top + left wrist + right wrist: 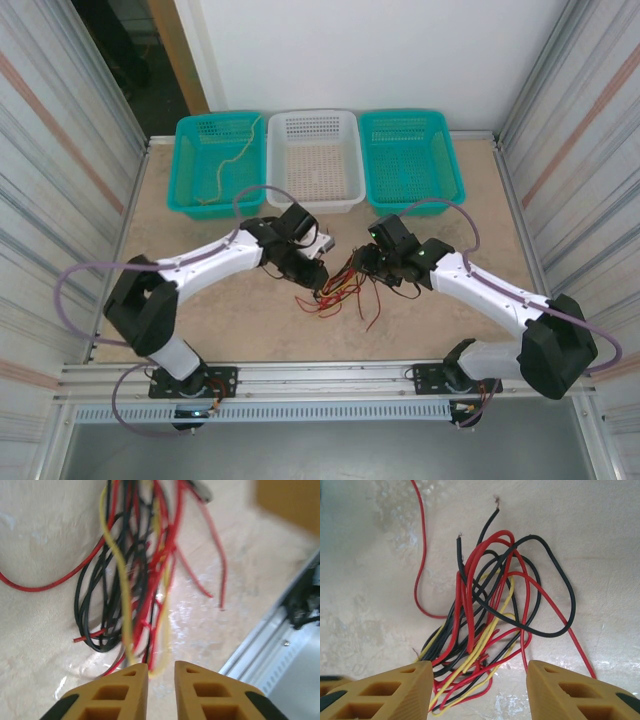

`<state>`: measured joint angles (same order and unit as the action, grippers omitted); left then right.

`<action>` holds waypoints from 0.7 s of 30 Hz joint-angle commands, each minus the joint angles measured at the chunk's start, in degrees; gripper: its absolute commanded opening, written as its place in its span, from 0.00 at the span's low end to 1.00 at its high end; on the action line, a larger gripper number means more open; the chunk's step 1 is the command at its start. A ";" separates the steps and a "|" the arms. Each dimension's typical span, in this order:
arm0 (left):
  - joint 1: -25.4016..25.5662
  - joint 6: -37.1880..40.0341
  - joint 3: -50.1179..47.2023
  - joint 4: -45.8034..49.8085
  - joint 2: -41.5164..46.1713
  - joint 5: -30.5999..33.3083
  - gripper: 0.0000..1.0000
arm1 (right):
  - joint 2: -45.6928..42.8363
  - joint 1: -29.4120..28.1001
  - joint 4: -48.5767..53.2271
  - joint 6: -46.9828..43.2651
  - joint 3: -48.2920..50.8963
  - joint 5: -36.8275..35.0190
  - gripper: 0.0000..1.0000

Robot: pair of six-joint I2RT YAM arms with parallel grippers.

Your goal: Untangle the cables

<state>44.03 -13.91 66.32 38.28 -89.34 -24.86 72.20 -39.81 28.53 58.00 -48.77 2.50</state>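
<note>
My left gripper (318, 277) (161, 666): almost closed. Only a thin gap is between the fingers, and yellow strands of the bundle lie beyond the fingertips, so I pinch no cables yet.
My right gripper (362, 262) (480, 667): the jaws are wide apart and grip nothing. The near end of the bundle lies between my two fingers.
Cables, place: one tangled bundle of thin red, black and yellow wires, on the middle of the table (250, 320), between my two grippers.
Cables, loose parts: some red ends spread out from the bundle toward the near edge. In my right wrist view two black ends point away from me.
Far edge: a left teal basket (218, 118), a white basket (315, 116) and a right teal basket (405, 115) stand side by side.
Left teal basket: one pale yellow cable (232, 165) lies inside, well apart from the bundle.
</note>
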 commanded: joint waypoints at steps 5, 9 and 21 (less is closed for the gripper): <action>0.46 4.60 3.75 8.11 8.88 3.45 0.15 | -0.02 -0.95 -2.99 -2.41 -5.54 2.33 0.57; 0.12 3.98 2.23 8.89 6.85 4.84 0.31 | 1.33 -0.91 -3.40 -2.37 -7.45 2.60 0.57; -0.17 -1.77 -1.41 -0.64 -3.87 -1.64 0.24 | 10.48 -2.12 -8.32 0.48 -7.90 6.99 0.38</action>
<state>44.25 -14.33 64.66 40.88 -91.55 -24.03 80.47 -41.47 21.45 57.21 -55.16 7.79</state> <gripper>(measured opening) 0.251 0.396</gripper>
